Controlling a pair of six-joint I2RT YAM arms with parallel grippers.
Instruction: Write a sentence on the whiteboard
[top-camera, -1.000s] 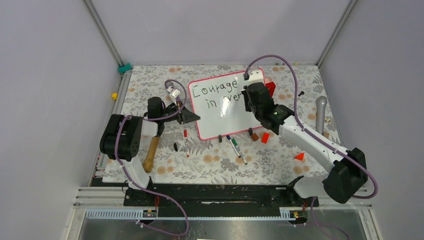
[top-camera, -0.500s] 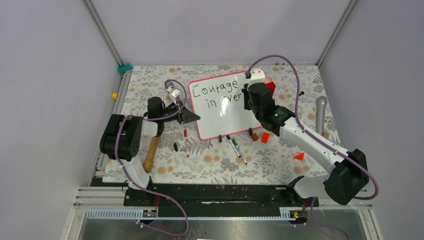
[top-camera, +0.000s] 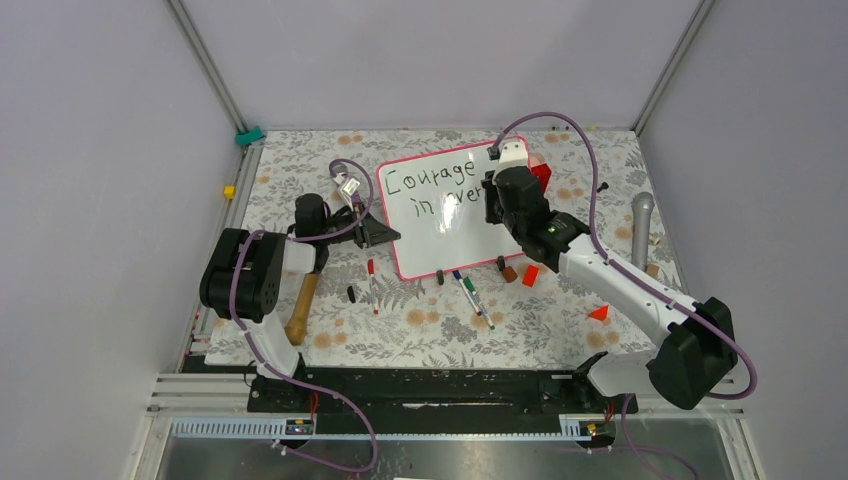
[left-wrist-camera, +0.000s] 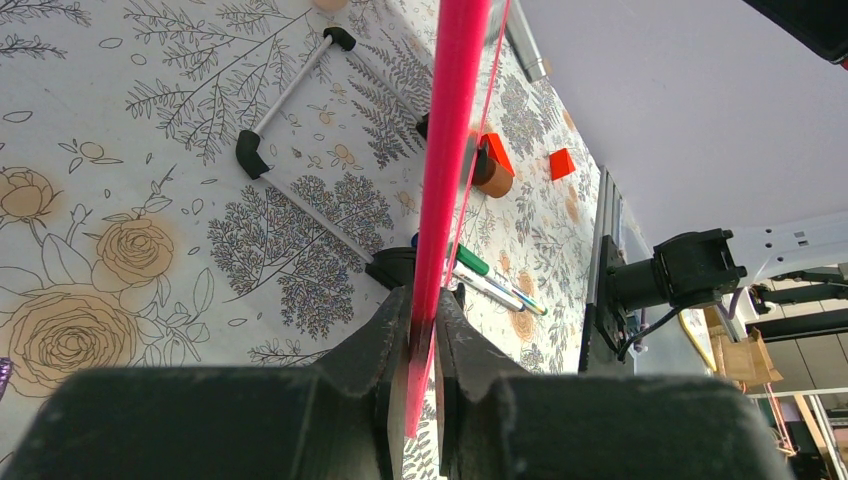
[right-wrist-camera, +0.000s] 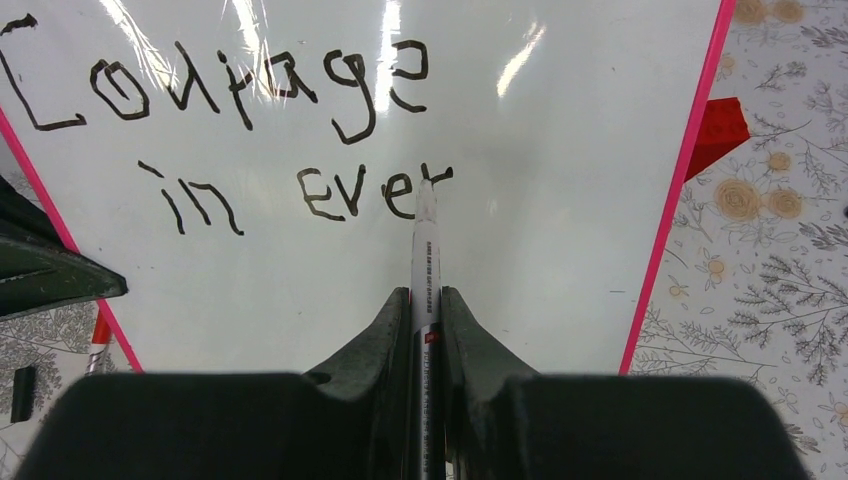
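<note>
The whiteboard (top-camera: 450, 240), white with a pink frame, lies tilted on the flowered table. My left gripper (top-camera: 383, 235) is shut on its left edge. In the left wrist view the pink frame (left-wrist-camera: 455, 150) runs edge-on between that gripper's (left-wrist-camera: 425, 335) closed jaws. The sentence (right-wrist-camera: 250, 95) reads "Courage in ever" in black. My right gripper (right-wrist-camera: 427, 300) is shut on a white marker (right-wrist-camera: 426, 250), whose tip touches the board at the last "r". From above, the right gripper (top-camera: 492, 200) hangs over the board's right half and hides the end of the lettering (top-camera: 432, 180).
Loose markers (top-camera: 470, 290) and a red pen (top-camera: 372, 280) lie below the board. A wooden-handled tool (top-camera: 300, 305) rests by the left arm. A red block (top-camera: 541, 176) sits at the board's far right corner, a grey microphone (top-camera: 641, 225) further right. Small red blocks (top-camera: 530, 275) lie nearby.
My right gripper with the marker has shifted slightly to the left over the board. The left gripper and the board have not moved.
</note>
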